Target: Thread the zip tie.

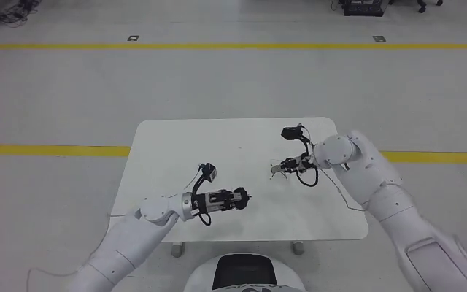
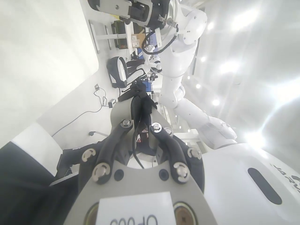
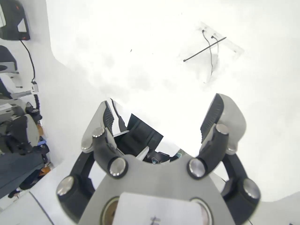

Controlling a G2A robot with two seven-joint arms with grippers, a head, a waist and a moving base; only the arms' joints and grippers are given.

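Closest from above, our left pincer (image 1: 245, 196) hangs over the table's (image 1: 219, 146) near half. It faces our right pincer (image 1: 277, 171), just right of the table's centre, likely so the two can meet. At the left wrist, we clamp a zip tie (image 2: 134, 136) between closed fingers, probably steadying it for threading. At the right wrist, our jaws gape, holding nothing, above spare zip ties (image 3: 204, 50) lying on the table.
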